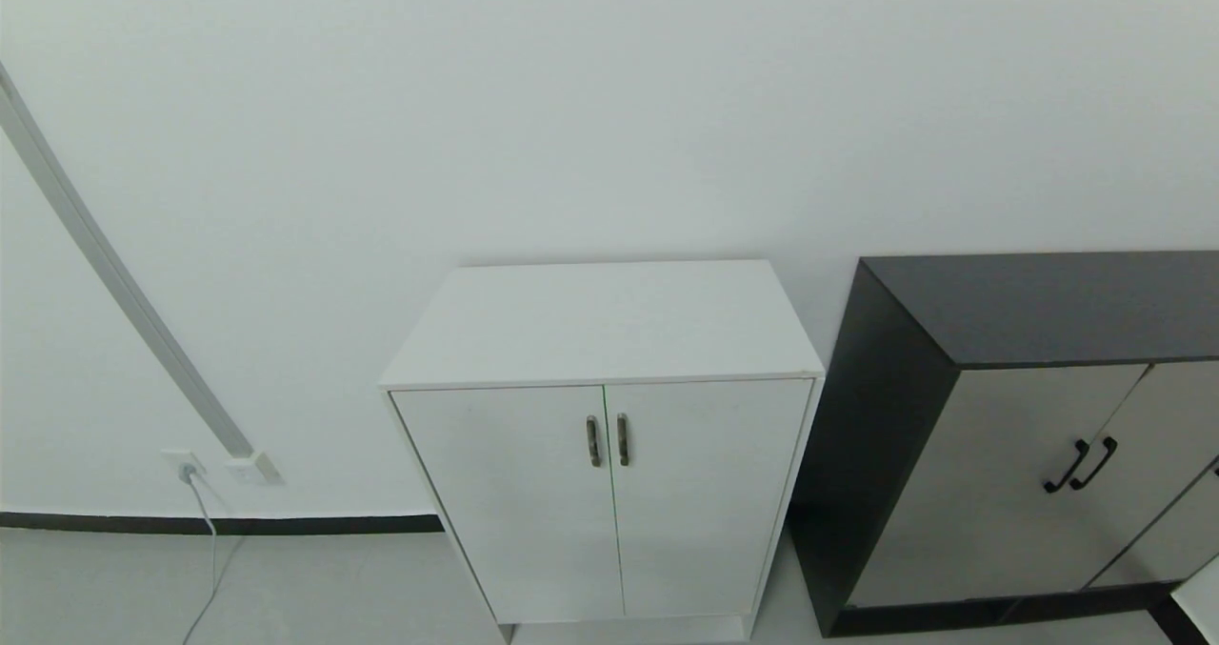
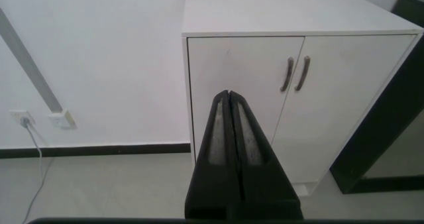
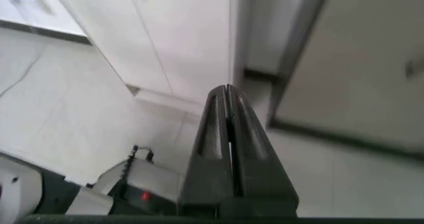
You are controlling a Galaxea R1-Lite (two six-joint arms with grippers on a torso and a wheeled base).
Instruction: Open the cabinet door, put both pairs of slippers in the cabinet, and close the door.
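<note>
Left and right jaws pressed together — white cabinet (image 1: pixel 600 326), doors (image 1: pixel 519 502) flush, just beside black cabinet (image 1: pixel 900 454).

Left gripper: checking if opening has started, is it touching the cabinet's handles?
Apart. In the left wrist view, door panel shows between the left gripper and the handles.

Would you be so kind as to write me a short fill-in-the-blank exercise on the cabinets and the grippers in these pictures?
1. On the white cabinet both doors are ____.
2. Its ____ handles sit side by side where the doors meet.
3. In the head view the dark cabinet stands to the white one's ____.
4. The left gripper and the right gripper each have their jaws ____.

Missing words: closed; two; right; shut.
</note>
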